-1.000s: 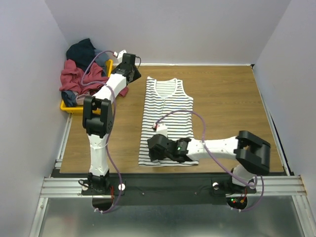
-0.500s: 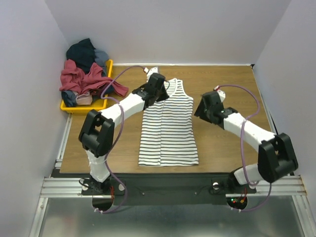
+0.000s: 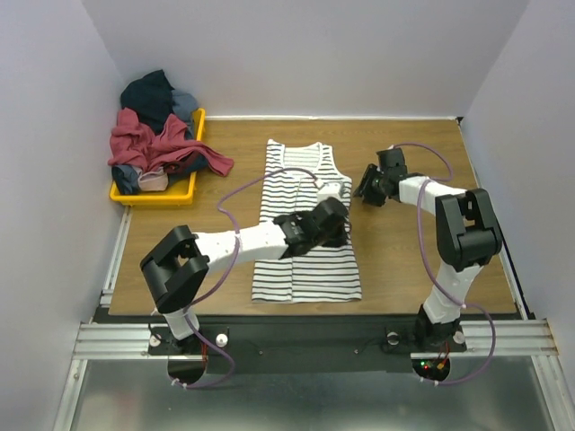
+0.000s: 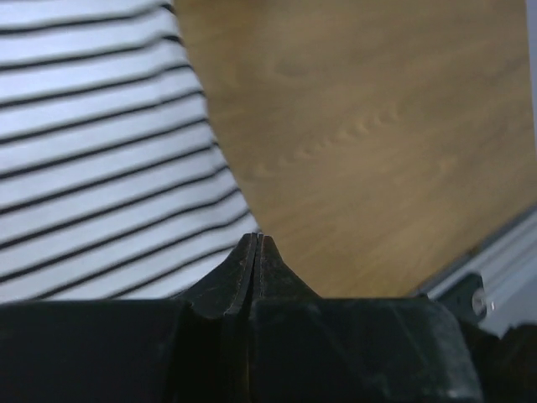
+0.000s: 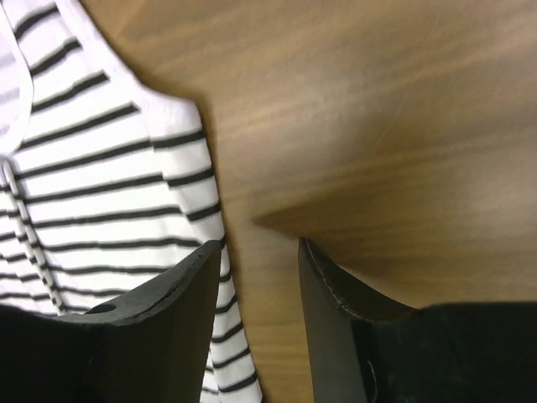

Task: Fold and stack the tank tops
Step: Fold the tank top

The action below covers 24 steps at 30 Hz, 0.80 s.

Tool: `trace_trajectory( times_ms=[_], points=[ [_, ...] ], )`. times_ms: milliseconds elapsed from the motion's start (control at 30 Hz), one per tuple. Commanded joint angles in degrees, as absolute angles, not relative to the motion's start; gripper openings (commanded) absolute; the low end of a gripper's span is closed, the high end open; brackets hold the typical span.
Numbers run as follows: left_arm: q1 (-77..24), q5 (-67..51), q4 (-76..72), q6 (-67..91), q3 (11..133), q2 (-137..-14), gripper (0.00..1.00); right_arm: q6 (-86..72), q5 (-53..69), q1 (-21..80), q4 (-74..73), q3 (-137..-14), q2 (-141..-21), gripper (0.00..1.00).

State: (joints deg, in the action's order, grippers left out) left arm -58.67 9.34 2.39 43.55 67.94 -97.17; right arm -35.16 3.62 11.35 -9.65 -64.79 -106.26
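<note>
A white tank top with thin dark stripes [image 3: 305,206] lies flat on the wooden table, neck toward the back. My left gripper [image 3: 341,233] reaches across it to its right edge, about midway down. In the left wrist view the left gripper [image 4: 256,238] is shut, with its tips at the edge of the striped cloth [image 4: 92,159] and no cloth seen between them. My right gripper [image 3: 363,192] is open just right of the top's right armhole. In the right wrist view the right gripper [image 5: 256,248] hovers over bare wood beside the striped top [image 5: 101,193].
A yellow tray [image 3: 153,193] at the back left holds a heap of red, dark blue and grey clothes [image 3: 153,130], some spilling over its rim. White walls close in the table on three sides. A metal rail [image 3: 305,337] runs along the near edge.
My left arm swung from the top's neck down to its right edge. My right gripper moved back and outward, next to the right armhole. The top has not moved.
</note>
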Motion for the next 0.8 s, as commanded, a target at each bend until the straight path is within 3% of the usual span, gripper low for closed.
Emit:
trace_trajectory(
  times_ms=[0,367,500,767],
  points=[
    [-64.9,11.0,1.2,44.6,68.6,-98.2,0.06,-33.8,6.1,9.5,-5.9,-68.3,-108.6,0.48],
    [-72.2,14.7,4.8,44.7,72.5,-102.4,0.04,-33.6,8.4,9.1,-5.7,-74.4,-114.1,0.45],
    [-74.4,15.6,6.9,45.1,73.8,-104.0,0.11,-33.4,9.2,9.1,-5.8,-75.0,-114.8,0.43],
    [-77.7,19.1,13.1,46.2,76.1,-106.3,0.37,-33.0,9.8,9.1,-5.8,-75.6,-115.7,0.43]
  ],
)
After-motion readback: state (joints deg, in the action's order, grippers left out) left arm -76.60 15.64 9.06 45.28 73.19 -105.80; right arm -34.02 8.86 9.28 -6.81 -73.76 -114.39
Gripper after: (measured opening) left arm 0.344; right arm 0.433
